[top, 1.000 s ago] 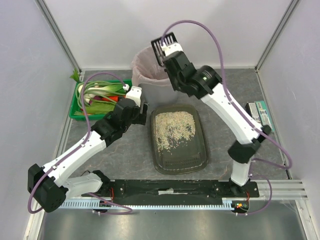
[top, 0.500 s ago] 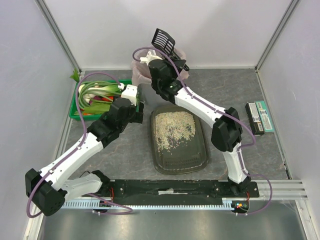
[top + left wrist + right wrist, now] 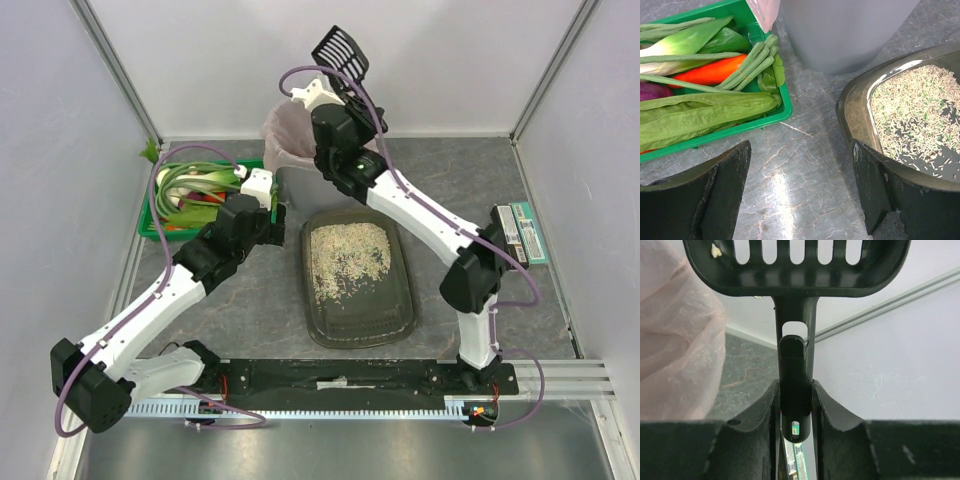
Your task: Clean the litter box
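On the grey worktop (image 3: 250,300) the litter box (image 3: 362,332) lies at the middle, just in front of the arm bases. Beige litter (image 3: 345,255) is spread over its far half and the near floor is mostly bare. The grey bin (image 3: 300,185) with its pink bag (image 3: 285,135) stands just beyond the box's far rim, and the green crate (image 3: 150,228) of vegetables is to the left. The step in hand looks like emptying the slotted scoop (image 3: 340,52), which the right fingers (image 3: 765,407) have clamped by its handle, holding it high near the bin. To do it well, the head should be brought squarely over the bag's mouth, low enough that nothing bounces out. It should then be tipped and shaken so clumps fall while the handle does not twist in the grip. The overhead view cannot settle whether the head is above the opening or past it. The right wrist view shows what that view misses: a pale crumb (image 3: 716,250) stuck to the head's solid corner, beside the slots, so the scoop is not quite empty. The left wrist view shows the left fingers (image 3: 730,172) spread wide and holding nothing, one over bare worktop and the other at the box's rim. Whether that one touches the rim I cannot tell.
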Controlling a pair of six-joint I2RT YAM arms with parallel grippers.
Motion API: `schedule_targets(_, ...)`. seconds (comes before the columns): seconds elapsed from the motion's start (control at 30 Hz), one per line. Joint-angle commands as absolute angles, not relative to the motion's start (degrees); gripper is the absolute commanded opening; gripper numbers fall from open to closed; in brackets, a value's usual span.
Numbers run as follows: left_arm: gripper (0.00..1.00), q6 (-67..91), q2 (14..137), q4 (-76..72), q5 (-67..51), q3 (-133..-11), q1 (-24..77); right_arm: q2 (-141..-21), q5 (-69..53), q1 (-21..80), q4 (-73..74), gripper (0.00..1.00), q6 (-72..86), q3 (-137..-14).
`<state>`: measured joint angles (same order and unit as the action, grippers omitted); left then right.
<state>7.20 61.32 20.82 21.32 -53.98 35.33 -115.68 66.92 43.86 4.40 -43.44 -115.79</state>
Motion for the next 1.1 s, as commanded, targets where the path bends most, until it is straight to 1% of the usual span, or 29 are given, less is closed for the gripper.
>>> schedule_targets(0.0, 0.87, 7.7, 61.3, 18.4, 18.3, -54.1, 33.9, -105.4, 61.6, 43.7, 16.9, 0.0, -22.5, -113.3)
schedule_targets(0.07, 0.87, 8.7, 61.3, 18.4, 16.5, -54.1, 32.7, -101.5, 58.7, 43.8, 24.1, 0.0, -16.4, -112.2)
schedule_targets(0.1, 0.87, 9.0, 61.3, 18.4, 15.9, -54.1, 32.2, -100.1, 54.7, 43.8, 28.3, 0.0, -10.3, -111.6)
schedule_targets(0.2, 0.87, 10.1, 61.4, 18.4, 14.0, -54.1, 29.9, -93.9, 48.4, 43.8, 34.1, 0.0, -0.5, -106.9)
schedule_targets(0.23, 0.87, 10.5, 61.4, 18.4, 13.6, -54.0, 29.3, -92.4, 44.3, 43.8, 35.4, 0.0, 2.3, -104.2)
schedule_targets(0.3, 0.87, 10.8, 61.7, 18.3, 13.1, -54.0, 27.8, -88.2, 41.0, 43.8, 39.4, 0.0, 6.4, -101.5)
schedule_targets(0.33, 0.87, 10.8, 62.0, 18.2, 13.1, -53.9, 27.5, -86.8, 37.8, 43.9, 40.8, 0.0, 10.9, -98.7)
schedule_targets(0.5, 0.87, 9.6, 62.8, 17.9, 13.9, -53.6, 27.1, -78.0, 25.9, 43.9, 53.1, 0.0, 24.0, -91.0)
schedule_targets(0.53, 0.88, 9.2, 62.9, 18.0, 14.2, -53.6, 27.1, -76.6, 24.1, 43.9, 54.5, 0.0, 25.9, -87.8)
schedule_targets(0.57, 0.87, 9.2, 62.8, 17.9, 14.6, -53.5, 27.1, -73.5, 20.0, 43.9, 55.5, 0.0, 29.7, -86.2)
schedule_targets(0.73, 0.87, 9.5, 63.1, 17.7, 14.5, -53.3, 27.1, -67.1, 10.4, 43.9, 62.6, 0.0, 37.6, -78.9)
schedule_targets(0.83, 0.88, 11.0, 63.0, 17.7, 12.2, -53.4, 26.8, -64.3, 6.1, 43.9, 66.4, 0.0, 40.5, -77.1)
schedule_targets(0.87, 0.88, 11.6, 62.8, 17.8, 9.8, -53.4, 26.3, -63.3, 4.2, 43.9, 67.1, 0.0, 41.1, -76.8)
schedule_targets(0.9, 0.88, 13.3, 62.5, 17.8, 8.6, -53.5, 25.9, -63.0, 1.4, 43.9, 68.6, 0.0, 41.7, -76.8)
schedule_targets(1.0, 0.88, 16.9, 60.6, 17.1, 5.3, -53.0, 25.5, -63.4, -1.4, 43.9, 73.8, 0.0, 42.3, -76.2)
schedule_targets(1.07, 0.88, 17.8, 59.2, 15.8, 3.1, -51.5, 25.4, -64.8, -4.5, 43.9, 75.8, 0.0, 41.8, -73.8)
